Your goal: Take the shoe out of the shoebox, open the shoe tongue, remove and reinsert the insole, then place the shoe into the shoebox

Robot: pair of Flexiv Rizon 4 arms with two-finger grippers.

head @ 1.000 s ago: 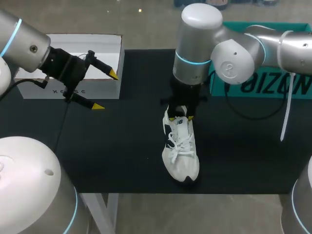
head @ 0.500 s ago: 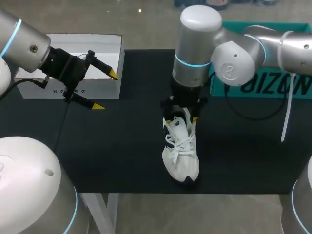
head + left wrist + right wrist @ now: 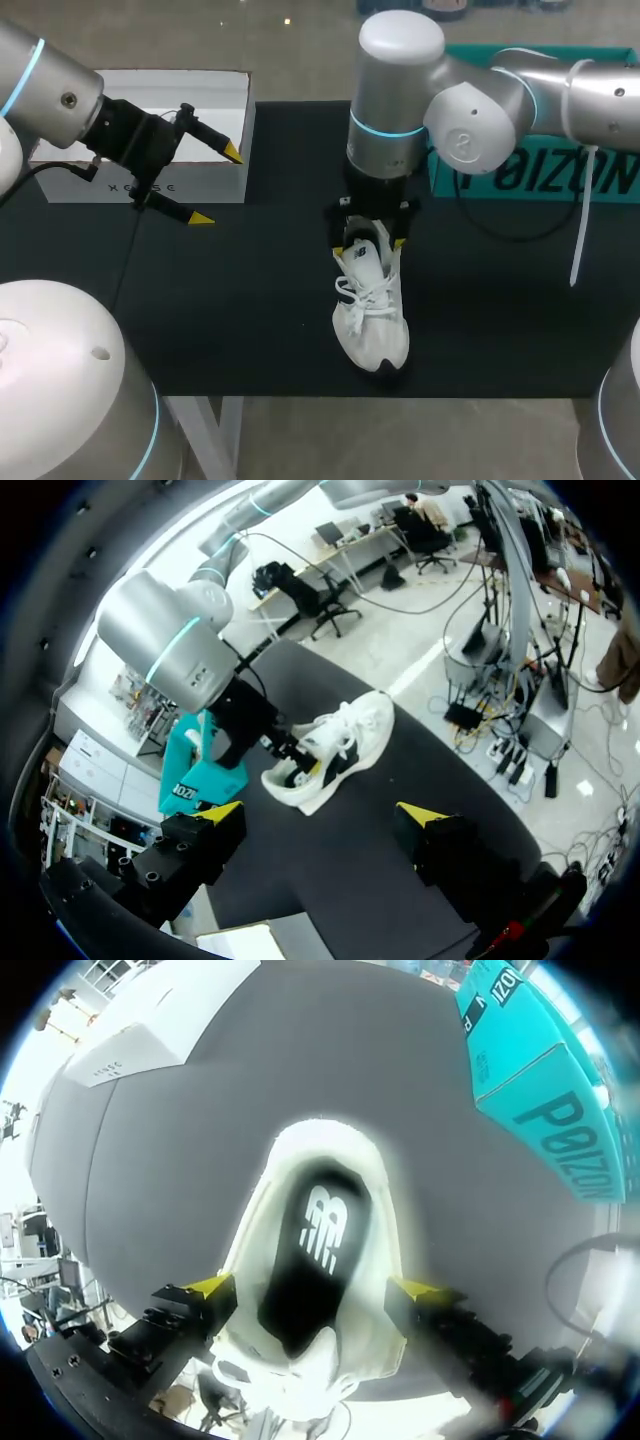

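Note:
A white sneaker [image 3: 372, 312] with white laces lies on the black mat, toe toward the front edge. My right gripper [image 3: 368, 244] hangs over its heel, open, one yellow tip inside each side of the collar. In the right wrist view the shoe [image 3: 300, 1175] sits between and ahead of the gripper [image 3: 315, 1288], and its dark insole [image 3: 318, 1235] shows inside the opening. The white shoebox [image 3: 150, 182] stands at the back left. My left gripper [image 3: 217, 185] is open beside the box's front corner, holding nothing. The left wrist view has the shoe [image 3: 345, 742] well ahead of its gripper [image 3: 320, 812].
A teal box [image 3: 530, 175] lies at the back right behind my right arm, also seen as the teal box [image 3: 545, 1090] and the teal box [image 3: 185, 770]. The black mat [image 3: 240, 300] covers the table. Cables hang from the right arm.
My right gripper's fingers have spread apart inside the shoe's opening and stretched its collar wide; the arm shifted slightly left. The left arm has not moved.

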